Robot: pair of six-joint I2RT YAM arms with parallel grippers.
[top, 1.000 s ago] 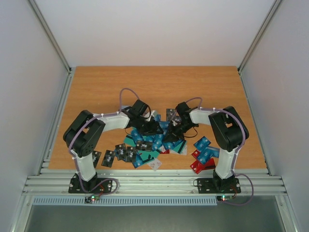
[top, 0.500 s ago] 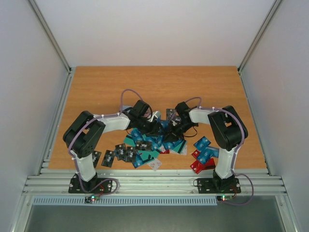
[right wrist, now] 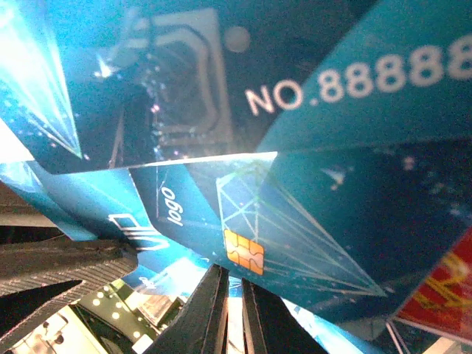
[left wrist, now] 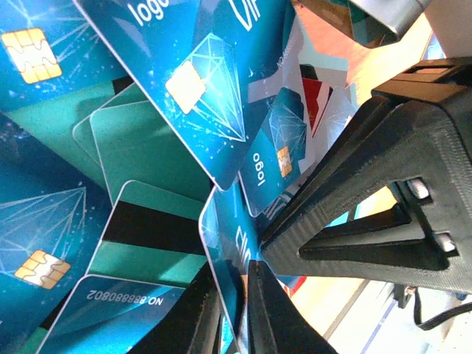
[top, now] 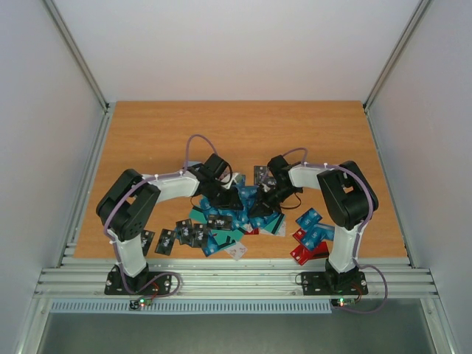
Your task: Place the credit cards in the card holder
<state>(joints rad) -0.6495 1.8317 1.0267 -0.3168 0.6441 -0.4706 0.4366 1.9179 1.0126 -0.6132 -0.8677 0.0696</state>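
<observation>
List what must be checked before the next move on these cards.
1. Left gripper has a card: ok, a blue card runs down between its fingers.
2. Only one card in that pinch: cannot tell.
3. Right gripper load: cannot tell; jaws nearly closed, contents unseen.
4. Card holder located: not ok, not made out in any view.
5. Room between the arms: not ok, both grippers crowd together over the card pile in the top view.
</observation>
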